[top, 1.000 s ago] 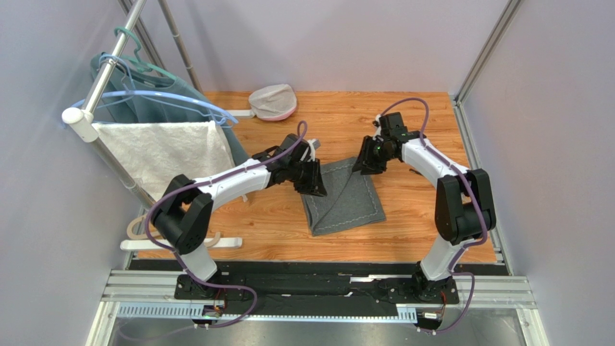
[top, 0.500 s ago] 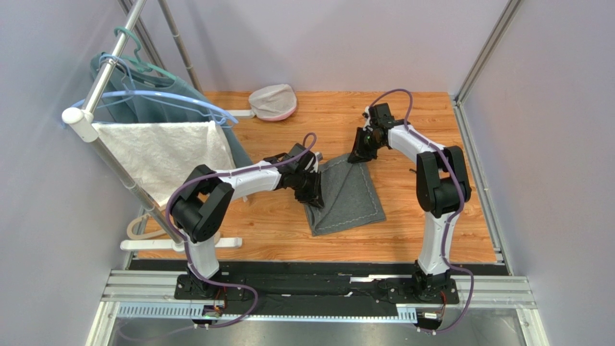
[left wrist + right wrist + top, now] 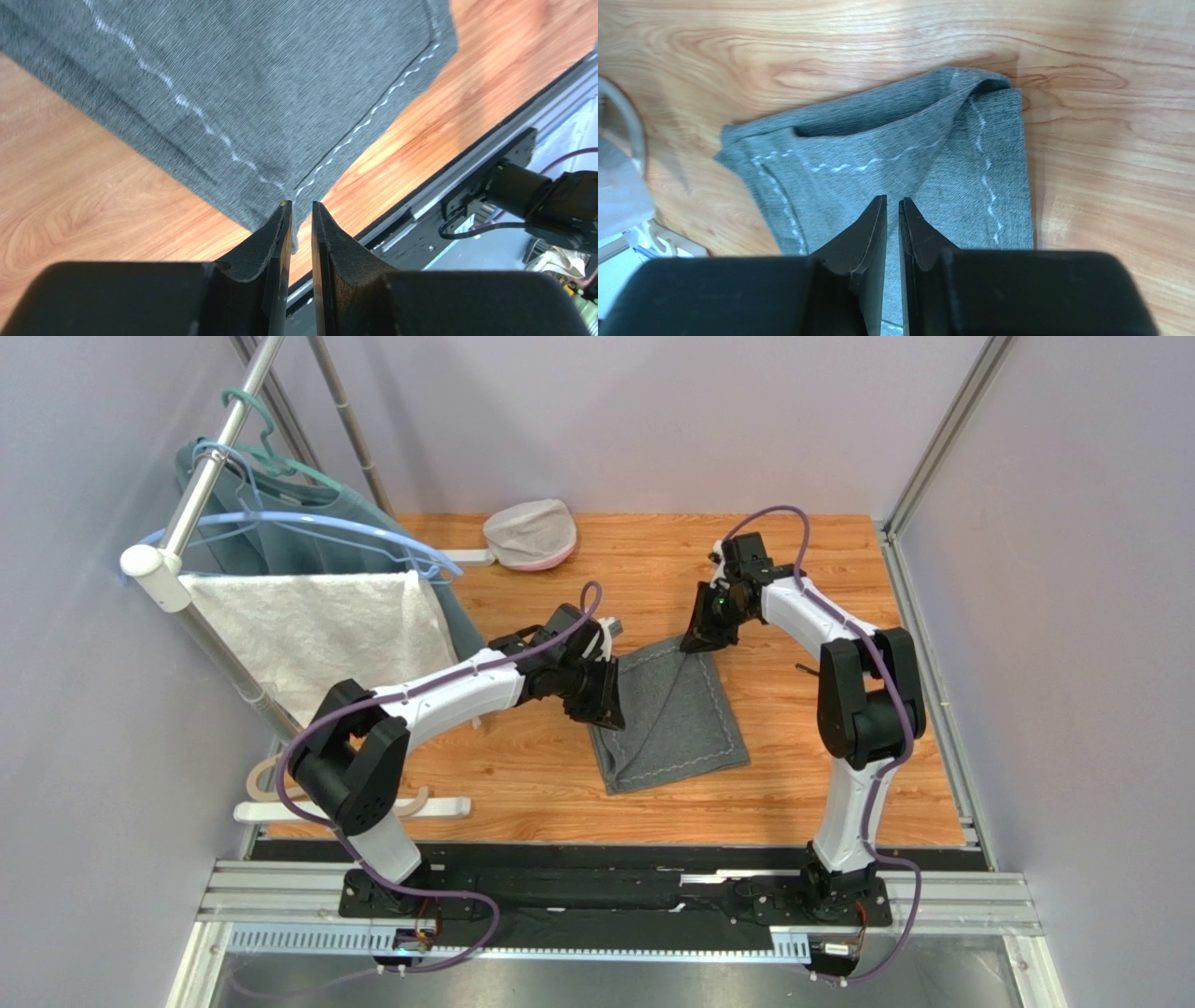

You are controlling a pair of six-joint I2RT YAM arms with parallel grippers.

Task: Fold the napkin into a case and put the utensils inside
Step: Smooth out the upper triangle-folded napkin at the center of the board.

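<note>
Early going: just one flap turned on the napkin, lying mid-tabletop. Not held: left claw empty above left edge, right claw empty above far corner. No case yet; cutlery yet to go in.

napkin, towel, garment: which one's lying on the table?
The dark grey napkin, pale-stitched; the white towel and teal garment hang from the rack at left.

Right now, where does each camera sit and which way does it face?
Top external: above, behind the robot, looking down at the table; left arm, right arm show.
Left wrist: on its arm, facing past the left gripper at a corner of the napkin.
Right wrist: on its arm, facing past the right gripper at the folded corner.
All share the napkin.
</note>
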